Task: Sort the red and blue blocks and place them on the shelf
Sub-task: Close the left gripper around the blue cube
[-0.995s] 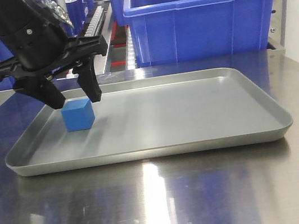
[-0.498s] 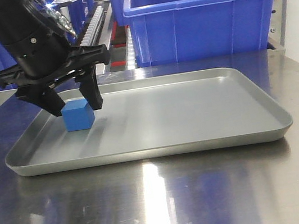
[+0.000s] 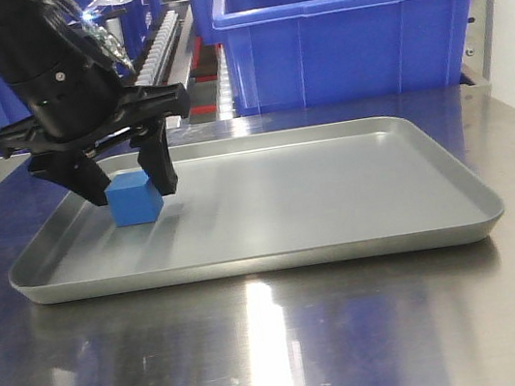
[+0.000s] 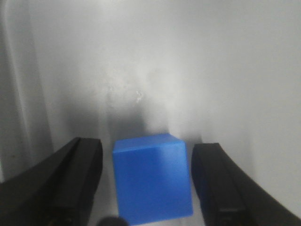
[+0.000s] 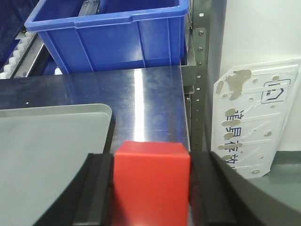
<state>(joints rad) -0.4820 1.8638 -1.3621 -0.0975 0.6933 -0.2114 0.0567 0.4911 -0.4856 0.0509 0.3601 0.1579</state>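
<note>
The left gripper (image 3: 129, 189) is matte black plastic throughout. Its two angular black fingers (image 3: 157, 165) taper to blunt tips and hang from a wide black crossbar (image 3: 89, 122) directly above the claw. Above that bar sits a bulky, rounded black wrist housing (image 3: 41, 61). In the left wrist view, the inner finger faces are flat and the outer edges rounded. The right gripper (image 5: 151, 188) has matching black fingers with flat inner faces, and curved outer backs with a dull grey sheen.
</note>
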